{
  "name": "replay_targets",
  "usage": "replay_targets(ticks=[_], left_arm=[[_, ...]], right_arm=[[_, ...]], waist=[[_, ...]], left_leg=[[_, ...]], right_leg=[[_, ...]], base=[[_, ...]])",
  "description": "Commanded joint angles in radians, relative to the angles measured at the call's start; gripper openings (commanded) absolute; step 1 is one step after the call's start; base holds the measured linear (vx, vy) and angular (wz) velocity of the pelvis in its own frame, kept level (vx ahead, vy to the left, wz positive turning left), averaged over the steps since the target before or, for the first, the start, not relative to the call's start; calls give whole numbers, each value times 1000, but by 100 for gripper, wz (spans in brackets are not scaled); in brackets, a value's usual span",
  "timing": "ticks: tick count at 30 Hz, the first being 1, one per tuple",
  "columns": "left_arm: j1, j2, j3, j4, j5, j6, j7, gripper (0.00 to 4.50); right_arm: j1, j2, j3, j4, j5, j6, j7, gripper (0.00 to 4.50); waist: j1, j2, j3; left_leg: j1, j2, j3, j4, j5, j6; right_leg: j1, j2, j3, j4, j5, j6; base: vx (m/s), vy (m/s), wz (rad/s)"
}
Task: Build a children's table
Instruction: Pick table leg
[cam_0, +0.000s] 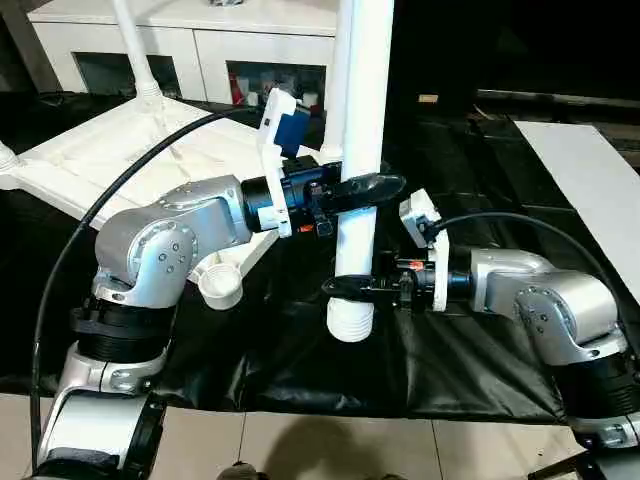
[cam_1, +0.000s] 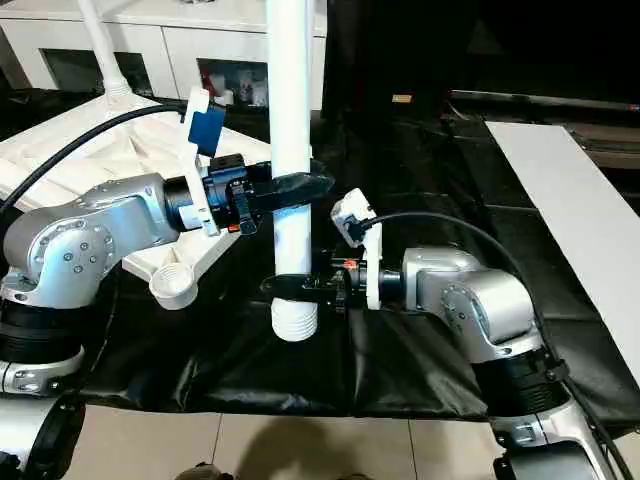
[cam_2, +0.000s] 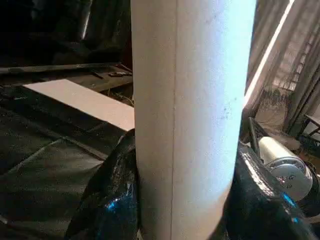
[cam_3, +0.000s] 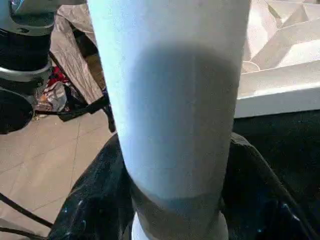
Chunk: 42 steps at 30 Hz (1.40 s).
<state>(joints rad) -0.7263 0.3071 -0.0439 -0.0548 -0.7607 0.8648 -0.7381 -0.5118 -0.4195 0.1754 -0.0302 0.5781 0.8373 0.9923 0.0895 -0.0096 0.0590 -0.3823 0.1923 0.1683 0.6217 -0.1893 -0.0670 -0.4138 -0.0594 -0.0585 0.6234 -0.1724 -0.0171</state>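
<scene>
Black sheeting (cam_0: 300, 370) covers the floor, with pale tiles along its near edge and a white cabinet with glass doors (cam_0: 200, 55) at the back. On the sheeting, to the left, lies the white tabletop (cam_0: 110, 160), ribbed underside up, with two legs standing in its far corner sockets and an empty round socket (cam_0: 222, 285) at the near corner. A long white tube leg (cam_0: 362, 150) stands upright in the middle, its ribbed end (cam_0: 350, 320) lowest, above the sheeting. The left pincer (cam_0: 362, 190) is clamped around the leg higher up; the right pincer (cam_0: 352, 285) grips it just above the ribbed end.
</scene>
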Motion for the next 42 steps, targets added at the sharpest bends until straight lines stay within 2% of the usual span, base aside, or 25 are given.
replay_targets(ticks=[1,6,9,10,11,15,18,20,23,25,26,27,28,29,30,31,32,33,35,36,37,38,40,41,42], left_arm=[[-22,-2,8,-24,-4,-1,-6,181],[-20,2,9,-24,0,-2,-6,181],[-19,12,-4,-26,39,-20,13,181],[-18,17,-6,-23,39,-12,13,237],[-18,19,-5,-18,43,-8,20,237],[-3,34,5,-11,39,-1,11,287],[19,59,20,-41,13,19,-10,299],[37,68,43,-50,22,-6,-6,332],[74,64,117,-66,22,-56,37,347],[118,78,123,-90,90,-82,113,347],[137,83,124,-98,122,-89,152,347],[172,82,132,-103,178,-126,213,347],[216,79,137,-105,248,-202,261,347],[256,71,146,-105,297,-239,320,347],[296,60,152,-107,341,-269,376,347],[318,53,156,-110,361,-279,407,347],[363,17,166,-123,390,-299,465,347],[419,-7,155,-139,443,-347,516,347],[492,-36,131,-149,514,-432,566,347],[508,-41,123,-150,528,-455,576,347],[549,-66,108,-148,562,-508,616,347],[559,-76,106,-145,571,-518,635,347],[576,-88,94,-135,596,-552,662,347],[583,-93,81,-127,620,-575,677,347],[588,-103,69,-120,641,-595,683,347]], right_arm=[[-19,2,-3,7,1,-6,0,208],[-20,0,-6,12,1,-8,5,193],[-21,0,-8,12,-2,-10,4,190],[-21,1,-10,14,-4,-12,-1,190],[-21,3,-14,15,-7,-15,-7,190],[-16,24,-49,17,-10,-30,-53,188],[-4,22,-99,2,8,-26,-82,187],[15,-1,-125,-34,24,-15,-81,186],[42,-22,-175,-62,37,-10,-109,186],[63,-20,-182,-65,-22,-53,-178,186],[71,-15,-186,-64,-51,-74,-214,186],[86,-15,-169,-61,-137,-137,-287,186],[105,-18,-136,-64,-245,-215,-370,186],[124,-4,-121,-58,-304,-290,-419,186],[147,11,-115,-59,-343,-341,-459,186],[161,22,-117,-60,-353,-364,-475,186],[189,60,-139,-61,-348,-353,-529,186],[221,100,-159,-63,-348,-342,-591,186],[260,166,-189,-70,-333,-345,-660,186],[269,173,-182,-73,-340,-361,-667,186],[295,201,-171,-79,-344,-401,-682,186],[302,214,-171,-78,-342,-416,-687,186],[314,238,-170,-72,-343,-446,-701,186],[318,255,-169,-65,-347,-463,-711,186],[320,271,-168,-59,-357,-477,-721,186]], waist=[[1,-8,-74],[2,-9,-74],[1,-9,-74],[1,-10,-74],[1,-11,-74],[0,-10,-75],[1,-13,-74],[4,-12,-75],[4,-11,-74],[3,8,-73],[-2,4,-70],[-2,4,-72],[-3,4,-70],[-8,2,-70],[-8,5,-69],[-13,5,-70],[-14,8,-73],[-20,7,-66],[-21,9,-72],[-19,9,-73],[-15,6,-70],[-15,6,-70],[3,3,-68],[17,-3,-67],[26,-2,-67]], left_leg=[[11,26,-3,-69,-97,-5],[9,26,-3,-69,-94,-5],[10,26,-3,-69,-93,-4],[11,26,-3,-68,-99,-5],[11,26,-3,-69,-99,-5],[11,25,-4,-69,-89,-8],[10,25,-3,-70,-88,-10],[10,26,-3,-69,-83,-9],[10,25,-2,-69,-90,-7],[11,28,-7,-71,-110,-20],[13,25,-4,-72,-134,-26],[14,27,-6,-73,-138,-32],[12,27,-9,-75,-136,-53],[8,24,-6,-73,-139,-59],[10,24,-6,-75,-152,-63],[12,20,-5,-73,-176,-59],[16,22,-6,-73,-180,-46],[11,26,-8,-80,-195,-35],[12,26,-11,-81,-209,-27],[11,27,-11,-81,-206,-16],[3,22,-4,-78,-205,24],[3,22,-4,-78,-205,24],[-5,18,-2,-56,-169,94],[-9,20,-13,-31,-152,125],[-12,24,-22,-17,-142,136]], right_leg=[[63,-67,44,-71,-234,-157],[64,-67,44,-71,-235,-153],[63,-67,44,-71,-235,-152],[62,-67,44,-73,-245,-150],[63,-67,44,-72,-248,-149],[61,-67,44,-70,-246,-144],[61,-67,44,-70,-243,-147],[62,-66,44,-66,-230,-146],[62,-66,44,-71,-231,-141],[59,-66,43,-73,-245,-137],[57,-62,41,-79,-276,-127],[58,-65,41,-77,-283,-124],[55,-64,40,-84,-300,-101],[56,-63,41,-84,-305,-93],[54,-64,41,-86,-324,-82],[54,-62,40,-91,-368,-61],[51,-61,42,-92,-361,-60],[50,-58,40,-96,-354,-70],[50,-60,39,-93,-340,-76],[50,-65,43,-92,-324,-83],[56,-86,56,-98,-339,-103],[56,-86,56,-98,-339,-103],[66,-135,85,-119,-400,-123],[76,-181,111,-136,-474,-119],[78,-206,125,-145,-510,-118]], base=[[0,0,0],[0,0,0],[0,0,0],[0,0,0],[0,0,0],[0,0,0],[0,0,0],[0,0,0],[0,0,0],[0,0,0],[0,0,0],[0,0,0],[0,0,0],[0,0,0],[0,0,0],[0,0,0],[0,0,0],[0,0,0],[0,0,0],[0,0,0],[0,0,0],[0,0,0],[0,0,0],[0,0,0],[-13,62,2]])
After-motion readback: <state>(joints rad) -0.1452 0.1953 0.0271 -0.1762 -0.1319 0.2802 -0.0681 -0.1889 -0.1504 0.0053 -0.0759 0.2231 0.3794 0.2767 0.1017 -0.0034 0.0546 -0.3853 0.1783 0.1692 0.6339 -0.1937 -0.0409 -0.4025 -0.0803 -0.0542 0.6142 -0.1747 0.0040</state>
